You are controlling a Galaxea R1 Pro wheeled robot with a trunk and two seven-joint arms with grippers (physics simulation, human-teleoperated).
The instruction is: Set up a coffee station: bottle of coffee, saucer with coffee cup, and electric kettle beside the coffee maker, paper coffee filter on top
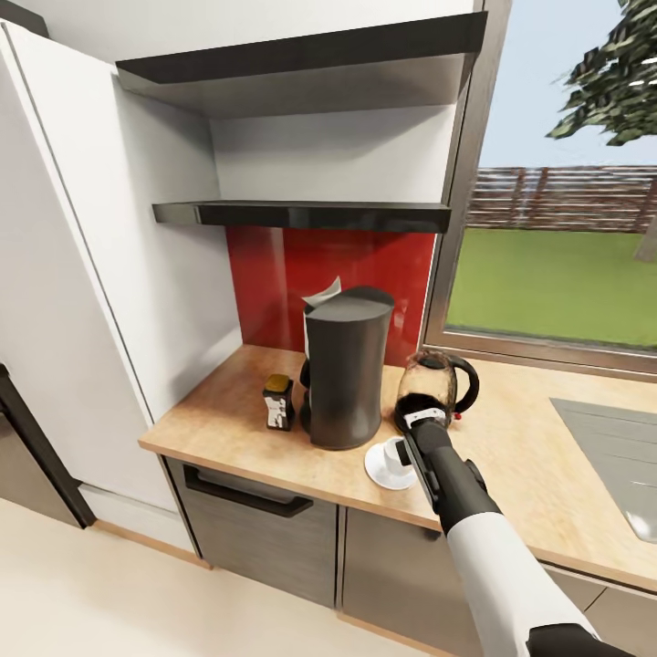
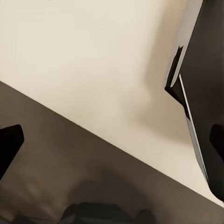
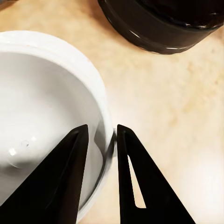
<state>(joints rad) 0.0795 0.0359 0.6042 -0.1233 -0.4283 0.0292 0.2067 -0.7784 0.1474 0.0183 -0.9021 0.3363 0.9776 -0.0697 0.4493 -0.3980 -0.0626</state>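
Note:
The dark grey coffee maker [image 1: 347, 370] stands on the kitchen countertop [image 1: 228, 401], with the white paper coffee filter [image 1: 322, 294] on its top. Left of it sits the bottle of coffee [image 1: 278, 401]; to its right stands the glass electric kettle [image 1: 438, 385]. In front lies the saucer [image 1: 376, 471] with the coffee cup [image 1: 395, 453] on it. My right gripper [image 1: 407, 444] reaches down onto the cup. In the right wrist view the right gripper [image 3: 102, 128] is open around the coffee cup's rim wall, near the kettle's black base [image 3: 158, 23]. My left gripper [image 2: 112, 144] hangs open.
The black kitchen shelf [image 1: 301, 215] is bare above the red backsplash [image 1: 274, 274]. A steel sink [image 1: 611, 447] lies at the right, a window [image 1: 557, 228] behind it, and a tall white panel [image 1: 91, 274] at the left. The left wrist view faces beige floor [image 2: 93, 56].

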